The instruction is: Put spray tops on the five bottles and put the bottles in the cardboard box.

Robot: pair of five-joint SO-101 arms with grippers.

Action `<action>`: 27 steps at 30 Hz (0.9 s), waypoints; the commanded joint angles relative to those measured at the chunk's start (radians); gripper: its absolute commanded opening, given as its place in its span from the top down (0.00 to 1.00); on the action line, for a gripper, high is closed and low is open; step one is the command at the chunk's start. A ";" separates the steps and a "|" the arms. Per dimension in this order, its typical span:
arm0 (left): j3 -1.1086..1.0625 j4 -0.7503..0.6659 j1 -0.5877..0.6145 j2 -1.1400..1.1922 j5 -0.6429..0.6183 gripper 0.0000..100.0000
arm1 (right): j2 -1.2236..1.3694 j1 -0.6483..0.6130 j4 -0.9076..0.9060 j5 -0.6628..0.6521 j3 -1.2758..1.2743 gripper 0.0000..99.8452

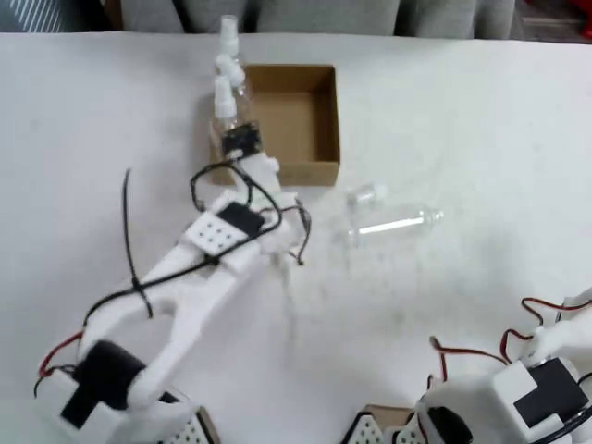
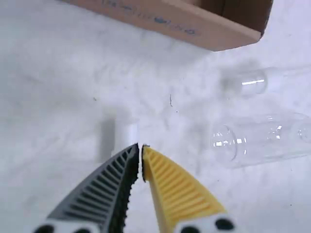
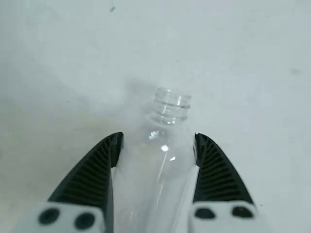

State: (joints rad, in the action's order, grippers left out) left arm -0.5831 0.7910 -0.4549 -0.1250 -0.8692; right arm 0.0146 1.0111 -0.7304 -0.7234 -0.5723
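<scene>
Right gripper [image 3: 158, 141] clamps the light, slick, crushable bottle [image 3: 170, 109] at its shoulder, a sound hold below the threads; left gripper [image 2: 141, 145], six o'clock of the cardboard box [image 2: 194, 29], is closed tip-to-tip by a spray top [image 2: 126, 132].

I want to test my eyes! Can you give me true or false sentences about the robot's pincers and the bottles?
1. The right pincer holds a clear bottle with a bare neck. True.
2. The cardboard box lies tipped on its side. False: it stands with its open side up.
3. A second bottle lies flat on the table, outside the box. True.
4. The left pincer is wide open. False: its jaws are shut together.
</scene>
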 commanded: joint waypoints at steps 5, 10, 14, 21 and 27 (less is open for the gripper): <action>-0.064 0.006 -0.015 -0.067 -0.002 0.78 | -0.012 0.002 0.019 -0.012 0.006 0.97; -0.060 0.011 -0.013 0.030 0.000 0.80 | -0.012 0.002 0.019 -0.012 0.006 0.97; -0.026 0.032 -0.015 0.116 0.000 0.82 | -0.012 0.002 0.019 -0.012 0.006 0.97; 0.058 0.074 -0.007 0.222 -0.005 0.82 | -0.012 -0.005 0.019 -0.012 0.006 0.97; 0.114 0.081 0.012 0.266 0.000 0.82 | -0.012 -0.007 0.015 -0.012 0.006 0.97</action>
State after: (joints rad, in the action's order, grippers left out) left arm -0.5447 0.8569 -0.4565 0.1419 -0.8677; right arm 0.0146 1.0111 -0.7304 -0.7234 -0.5723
